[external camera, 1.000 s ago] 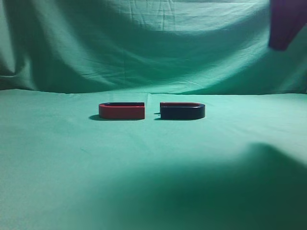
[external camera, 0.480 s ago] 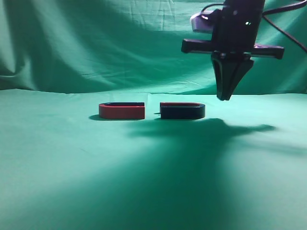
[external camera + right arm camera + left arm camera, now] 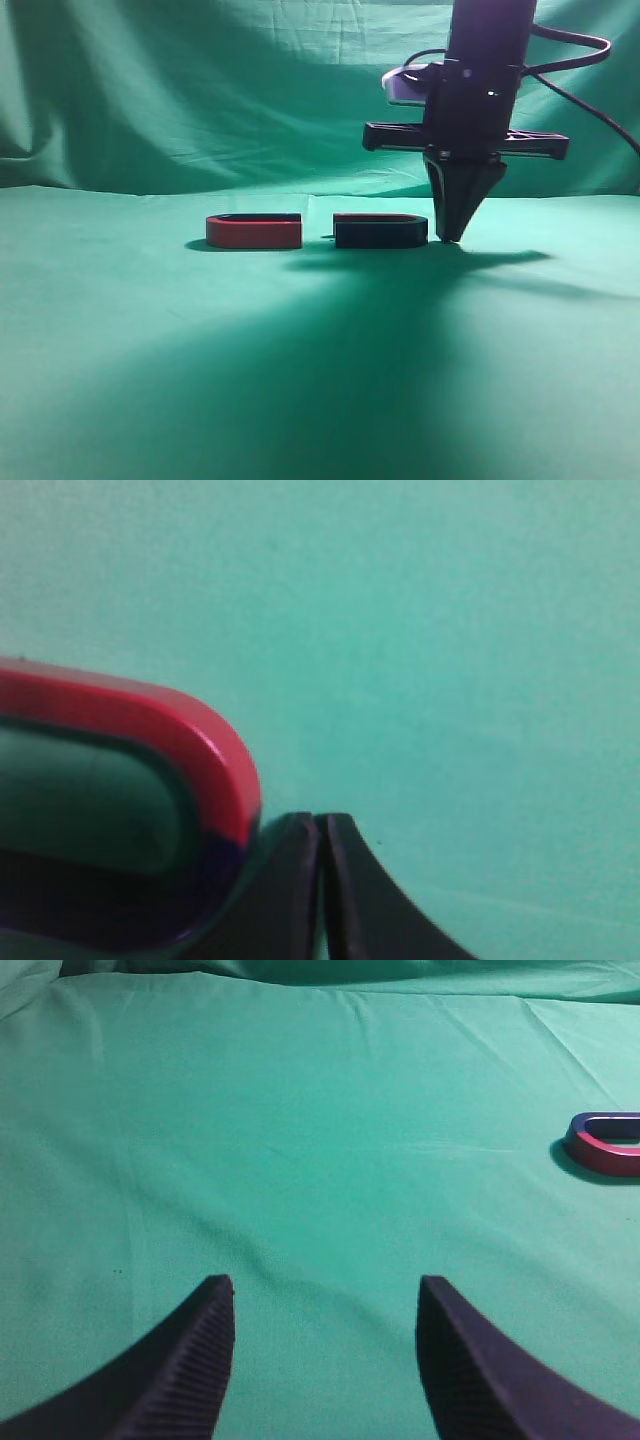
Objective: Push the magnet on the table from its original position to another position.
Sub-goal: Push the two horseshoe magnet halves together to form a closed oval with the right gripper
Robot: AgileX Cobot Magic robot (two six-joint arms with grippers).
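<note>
The dark magnet (image 3: 380, 231) lies flat on the desk (image 3: 320, 380), near the middle of the exterior view, its curved end facing right and its open end facing left. A red rim runs along its top edge. In the right wrist view the magnet (image 3: 120, 810) fills the lower left corner, showing the red top band over a dark side wall.

The right gripper (image 3: 452, 236) stands upright just beside the curved end of the magnet, tips down at desk level. Its fingers (image 3: 335, 890) are pressed together with no gap and hold nothing. From the wrist view the finger tips sit right against the magnet's rounded end; actual contact cannot be confirmed.

A red magnet (image 3: 254, 231) of the same shape lies to the left of the dark one, open end toward it, with a clear gap between the two. It also appears at the right edge of the left wrist view (image 3: 605, 1144).

The left gripper (image 3: 325, 1355) hovers over bare green cloth, well apart from both magnets. Its fingers (image 3: 190, 1360) are partly open and empty.

A green cloth backdrop (image 3: 200, 90) hangs behind the desk.
</note>
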